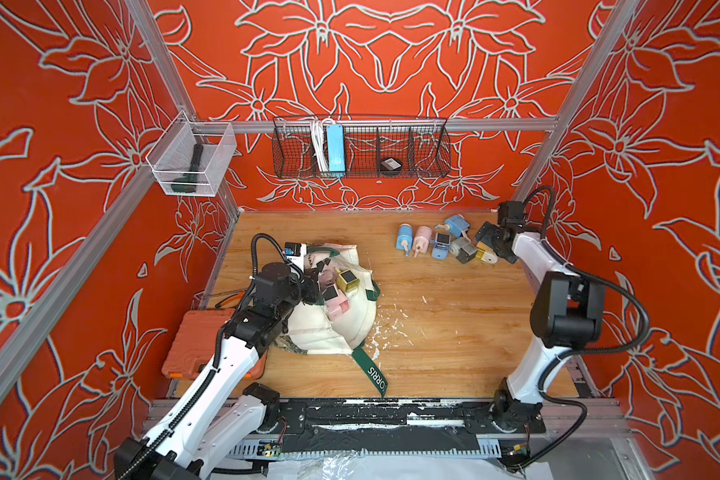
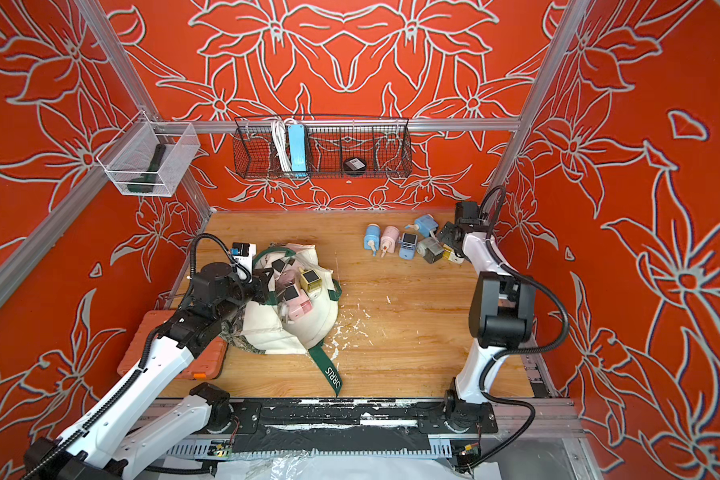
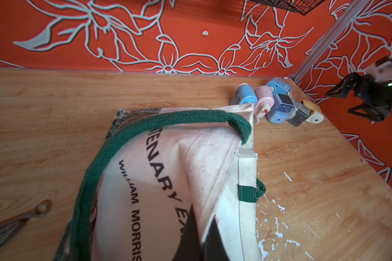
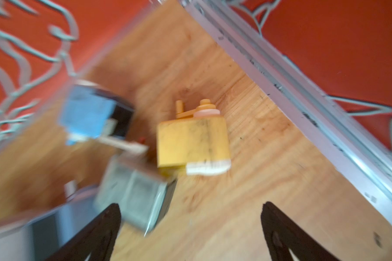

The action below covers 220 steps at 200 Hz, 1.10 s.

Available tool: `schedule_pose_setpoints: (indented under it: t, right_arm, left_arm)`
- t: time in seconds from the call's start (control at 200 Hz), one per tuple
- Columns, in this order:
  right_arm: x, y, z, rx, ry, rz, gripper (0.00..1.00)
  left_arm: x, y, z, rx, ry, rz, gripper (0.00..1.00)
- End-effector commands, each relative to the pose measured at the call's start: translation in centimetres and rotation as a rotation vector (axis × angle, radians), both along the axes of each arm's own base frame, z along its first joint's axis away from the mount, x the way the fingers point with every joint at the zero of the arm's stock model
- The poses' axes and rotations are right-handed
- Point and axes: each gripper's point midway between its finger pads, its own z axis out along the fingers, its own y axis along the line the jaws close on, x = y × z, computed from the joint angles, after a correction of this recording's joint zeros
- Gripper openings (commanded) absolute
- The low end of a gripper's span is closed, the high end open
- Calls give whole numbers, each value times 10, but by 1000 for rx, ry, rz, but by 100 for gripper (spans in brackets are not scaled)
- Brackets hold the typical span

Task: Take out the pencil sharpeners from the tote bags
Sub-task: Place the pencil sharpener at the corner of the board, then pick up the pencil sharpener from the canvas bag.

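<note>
A case (image 1: 196,345) lies under my left arm, beside the tote (image 1: 341,332). White flecks (image 1: 387,328) litter the tabletop (image 1: 454,353). On the back wall a wire basket (image 1: 429,160) holds a blue power strip (image 1: 334,149), and a clear bin (image 1: 225,139) on the side rail holds a dark tool (image 1: 192,166).

The tote slumps on the left half of the tabletop with its mouth open and pink and yellow sharpeners (image 1: 335,286) piled inside. Six more lie clustered at the far right corner (image 1: 441,243).

My left hand (image 1: 312,291), reaching over the case, is clamped on the tote's rim cloth. My right hand (image 4: 190,204) hangs with its fingers wide apart just above the yellow sharpener (image 4: 192,144) at the cluster's edge. That wrist view is blurred.
</note>
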Motion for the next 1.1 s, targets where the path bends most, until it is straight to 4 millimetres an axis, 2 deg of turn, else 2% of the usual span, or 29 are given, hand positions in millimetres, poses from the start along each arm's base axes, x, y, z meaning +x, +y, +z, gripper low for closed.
schedule_pose_setpoints:
  t: [0.0,0.245,0.355,0.561,0.636,0.771,0.991,1.096]
  right_arm:
    - [-26,32,37,-33,-66,104,97]
    - [-111,116,94,-58,-190,400,92]
    - [-147,136,109,-37,-206,495,89]
    - [-179,169,126,37,-288,684,84]
    - [-187,188,130,92,-312,773,78]
    - [-202,222,123,171,-321,915,73]
    - [-228,274,84,232,-284,1136,67]
    - [-234,299,71,232,-288,1226,67]
  left_arm:
    - [-5,-5,-19,0,68,-22,0]
    - [-4,-5,-21,2,76,-22,0]
    - [-4,-5,-21,0,78,-21,0]
    - [-3,-2,-24,10,81,-8,0]
    - [-2,-1,-27,16,88,-4,0]
    - [-1,-1,-28,20,93,-1,0]
    - [-2,-2,-27,15,91,-7,0]
    - [-4,-5,-25,7,100,-11,0]
